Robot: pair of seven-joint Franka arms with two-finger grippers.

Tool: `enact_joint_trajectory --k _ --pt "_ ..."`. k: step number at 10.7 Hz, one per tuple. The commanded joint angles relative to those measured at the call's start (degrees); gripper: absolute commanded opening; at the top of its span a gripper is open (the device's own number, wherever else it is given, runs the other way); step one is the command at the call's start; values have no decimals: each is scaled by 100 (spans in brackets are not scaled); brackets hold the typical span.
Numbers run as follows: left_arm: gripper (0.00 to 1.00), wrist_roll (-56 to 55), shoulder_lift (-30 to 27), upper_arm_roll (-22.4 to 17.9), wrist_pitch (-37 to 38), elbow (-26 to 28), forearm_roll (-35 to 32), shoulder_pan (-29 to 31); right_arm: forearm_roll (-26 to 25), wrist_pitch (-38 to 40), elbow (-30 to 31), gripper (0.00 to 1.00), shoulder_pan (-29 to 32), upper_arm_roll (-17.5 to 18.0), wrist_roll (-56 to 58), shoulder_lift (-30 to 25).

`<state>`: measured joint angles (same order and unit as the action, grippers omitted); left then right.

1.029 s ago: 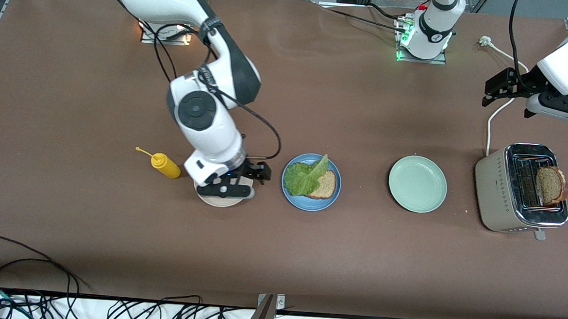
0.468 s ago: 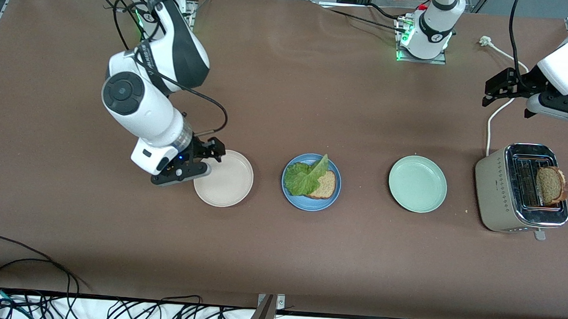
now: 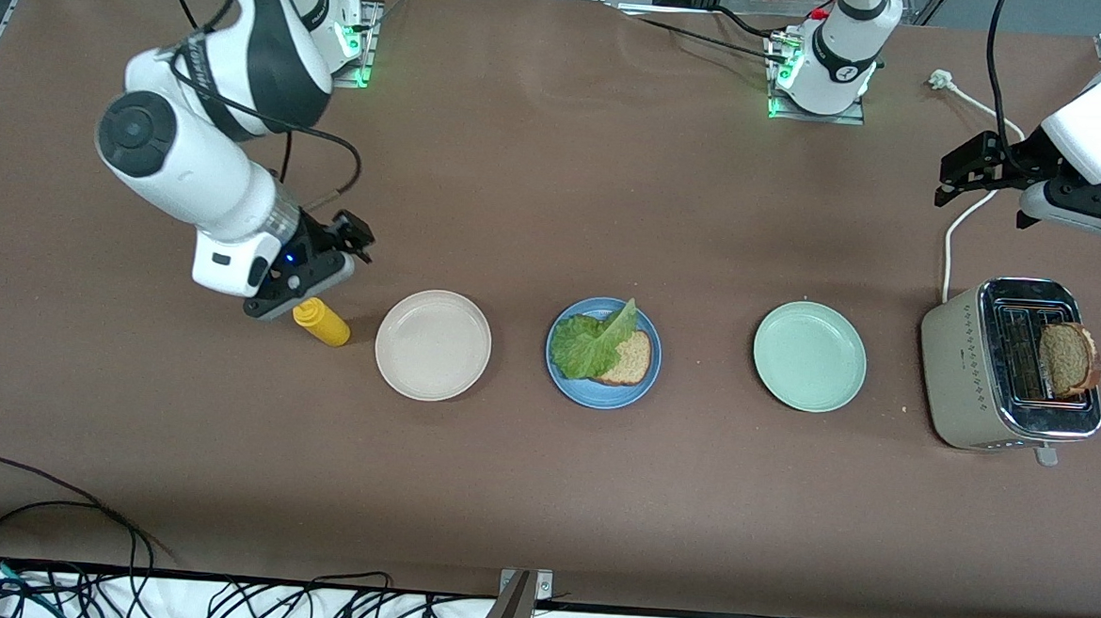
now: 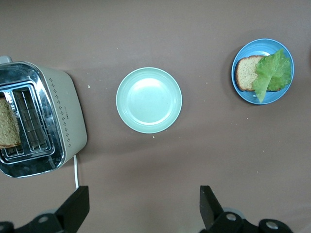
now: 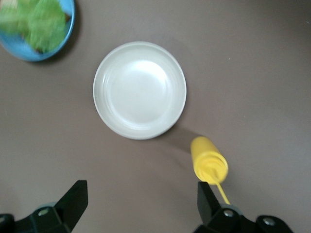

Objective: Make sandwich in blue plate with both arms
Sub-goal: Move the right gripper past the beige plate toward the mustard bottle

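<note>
Blue plate [image 3: 602, 391] at mid-surface carries our half-built sandwich [image 3: 600, 347]; its top slice [image 3: 1066, 359] sits in the toaster [image 3: 958, 363], so both jaws hang open, empty.

In the right wrist view the blue plate [image 5: 34, 46] is cut off at the picture's corner and its lettuce leaf [image 5: 36, 19] is blurred. In the left wrist view the toaster [image 4: 39, 124] and its bread slice [image 4: 8, 124] run off the edge. The right arm's hand hides the yellow bottle [image 3: 322, 322]'s nozzle in the front view.
</note>
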<state>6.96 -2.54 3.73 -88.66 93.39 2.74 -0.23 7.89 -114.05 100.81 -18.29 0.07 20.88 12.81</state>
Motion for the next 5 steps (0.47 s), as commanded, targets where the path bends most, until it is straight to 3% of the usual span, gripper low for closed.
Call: enact_joint_trajectory --k 1,5 --pt "100 -20 -28 -12 68 -32 -37 -4 64 119 800 100 553 143 2132 -770" --pt "100 -20 -28 -12 68 -32 -37 -4 90 67 739 100 1502 134 4822 -587"
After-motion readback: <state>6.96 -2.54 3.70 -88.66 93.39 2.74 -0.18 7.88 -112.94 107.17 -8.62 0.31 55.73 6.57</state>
